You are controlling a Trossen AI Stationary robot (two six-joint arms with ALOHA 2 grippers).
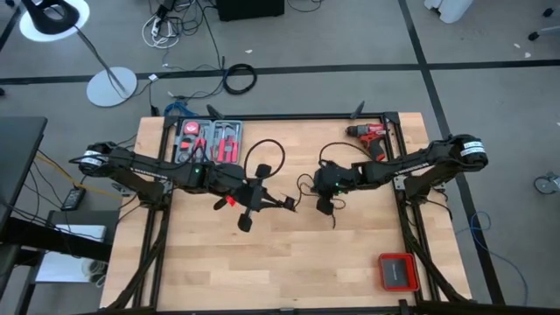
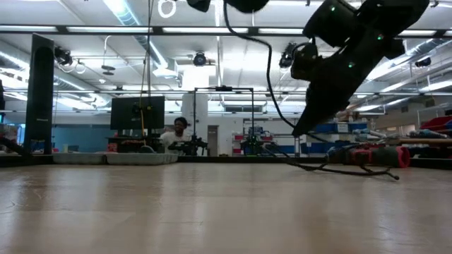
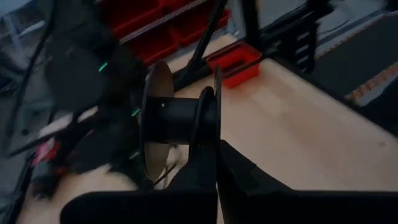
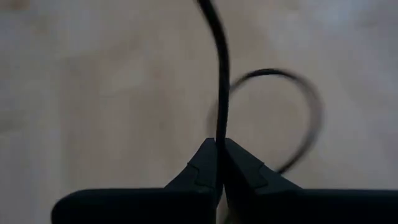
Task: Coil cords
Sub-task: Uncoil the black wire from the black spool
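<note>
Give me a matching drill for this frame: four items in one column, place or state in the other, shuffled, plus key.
Things
1. right gripper
2. left gripper
3. red drill
4. red parts tray

Place or state
A. near right part of the table
B. shut on the cord
C. shut on the black spool
D. far right part of the table

Pairs: 1-B, 2-C, 3-D, 4-A
</note>
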